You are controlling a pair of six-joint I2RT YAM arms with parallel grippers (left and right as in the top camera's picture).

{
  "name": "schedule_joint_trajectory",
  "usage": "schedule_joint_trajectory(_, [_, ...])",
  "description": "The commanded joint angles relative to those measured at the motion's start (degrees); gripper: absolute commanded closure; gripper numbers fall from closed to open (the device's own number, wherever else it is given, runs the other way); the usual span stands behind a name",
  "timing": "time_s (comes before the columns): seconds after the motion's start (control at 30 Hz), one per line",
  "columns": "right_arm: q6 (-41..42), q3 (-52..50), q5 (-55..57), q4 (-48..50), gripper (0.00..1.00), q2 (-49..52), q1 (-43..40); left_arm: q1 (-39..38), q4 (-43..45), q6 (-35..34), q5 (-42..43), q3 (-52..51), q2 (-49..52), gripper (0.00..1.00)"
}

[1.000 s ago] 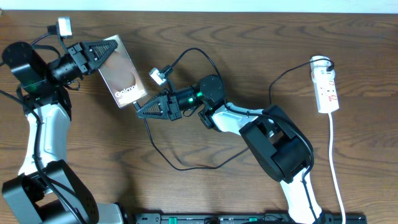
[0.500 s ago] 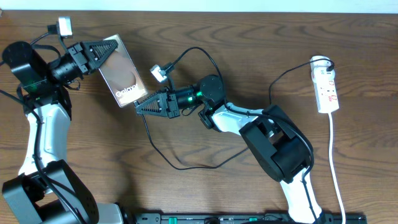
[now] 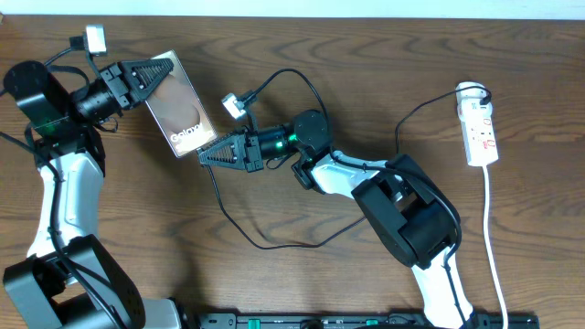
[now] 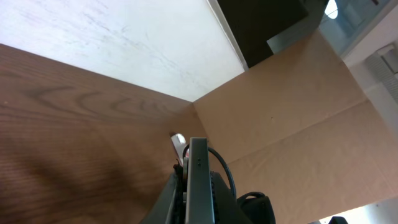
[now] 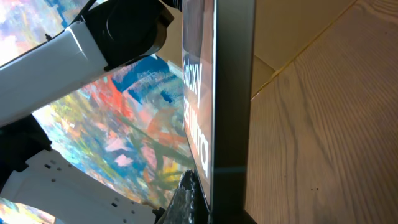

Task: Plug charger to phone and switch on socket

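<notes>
The phone [image 3: 183,110] is lifted at the back left, its brown face with white "Galaxy" lettering upward. My left gripper [image 3: 167,73] is shut on its upper end; the left wrist view shows the phone [image 4: 198,162] edge-on between the jaws. My right gripper [image 3: 203,156] is shut on the charger [image 3: 239,230], with its tips at the phone's lower end. The connector tip is hidden. In the right wrist view the phone [image 5: 231,93] fills the middle, one of my fingers [image 5: 186,199] beside its face. The black cable loops along the table to the socket [image 3: 481,128] at the far right.
The socket's white cord [image 3: 494,256] runs down the right side to the front edge. My right arm's base [image 3: 396,321] stands right of centre, with the charger's loop lying to the left of it. A black rail [image 3: 347,321] lines the front edge.
My right gripper has shifted slightly up toward the phone's lower end. The left gripper and phone have stayed still.
</notes>
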Motion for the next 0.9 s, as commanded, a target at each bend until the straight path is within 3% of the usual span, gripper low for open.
schedule_joint_trajectory(0.0, [0.33,0.85,9.97,0.48,0.99,-0.13,-0.92,-0.92,-0.37,-0.52,5.88,0.57,-0.83,0.93])
schedule_joint_trajectory(0.87, [0.31,0.85,11.50,0.48,0.99,-0.13,-0.92,-0.92,-0.39,-0.52,5.25,0.57,-0.83,0.93])
